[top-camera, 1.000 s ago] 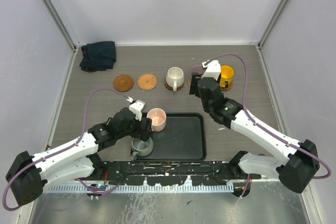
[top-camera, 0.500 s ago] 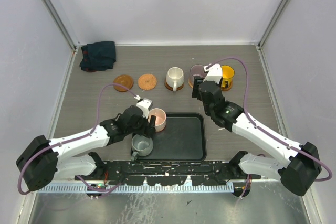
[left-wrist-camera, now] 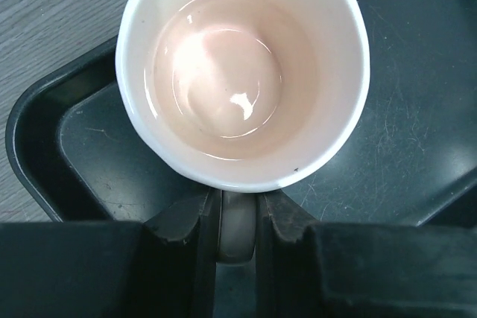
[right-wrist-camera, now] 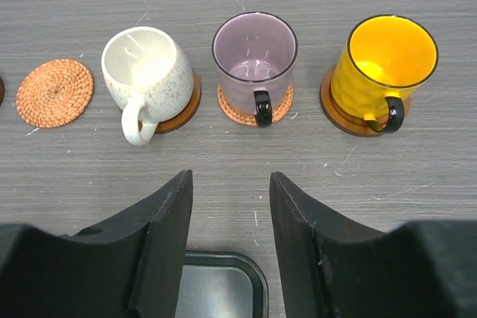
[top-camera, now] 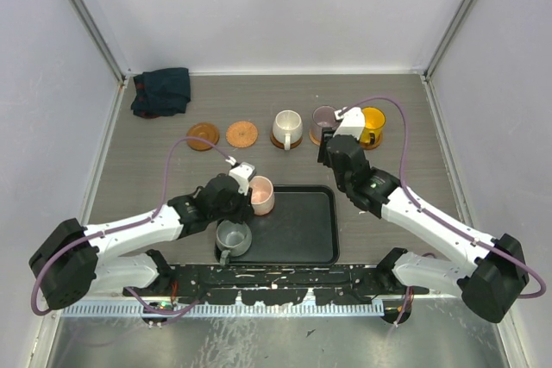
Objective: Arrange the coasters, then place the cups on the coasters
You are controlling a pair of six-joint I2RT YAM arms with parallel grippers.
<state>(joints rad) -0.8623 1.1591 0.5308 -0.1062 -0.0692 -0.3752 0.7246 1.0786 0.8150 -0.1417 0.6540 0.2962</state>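
Left fingers pinching pink cup handle; right fingers apart, empty

The grey wooden surface before me carries a black tray at its near edge. Beyond the tray runs a row of five coasters, two bare and three covered. Far beyond the tray, to its left, a dark cloth lies bunched in the corner.

The left fingers, wide apart a second ago beside the pink cup, now reach in and pinch its handle, while the right fingers, somewhat narrower, now sit back from the mauve cup, which shows whole on its coaster.
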